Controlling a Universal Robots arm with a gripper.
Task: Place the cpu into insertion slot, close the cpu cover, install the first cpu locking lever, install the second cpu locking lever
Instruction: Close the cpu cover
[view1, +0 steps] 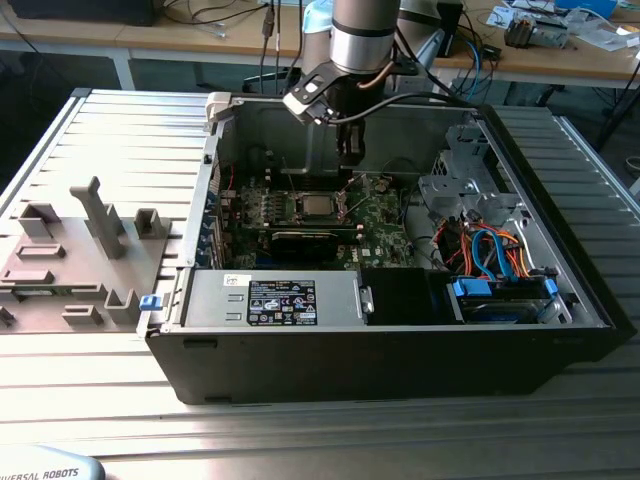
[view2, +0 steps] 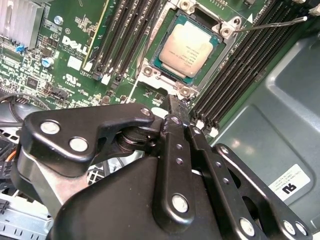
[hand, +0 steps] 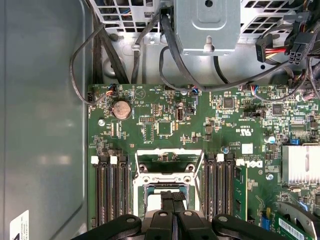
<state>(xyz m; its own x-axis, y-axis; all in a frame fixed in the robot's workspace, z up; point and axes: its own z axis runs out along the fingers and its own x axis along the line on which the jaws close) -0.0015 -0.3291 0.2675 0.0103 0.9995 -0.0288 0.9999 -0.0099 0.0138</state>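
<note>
Cpu (view2: 186, 46) sits flat in insertion slot (view2: 150, 70) on green board (hand: 165, 125) inside open computer case (view1: 400, 370); gripper (view2: 178, 101) fingers clenched together, empty, just beside slot rim.

Ribbed table (view1: 350, 430) with computer case (view1: 380, 365), grey fixture (view1: 60, 275)

- A ribbed grey metal table (view1: 110, 140) is being shown across the foreground, its ridges running from side to side.
- Bright, uneven light is being reflected off those ridges.
- A wooden table (view1: 80, 38) is being seen behind it, along the back of the exterior view.
- That wooden table is being held up by a white leg (view1: 124, 68).
- Cables (view1: 215, 12) and small clutter (view1: 540, 25) are being carried on its top.
- A dark, shaded space (view1: 45, 78) is being glimpsed beneath it.
</note>
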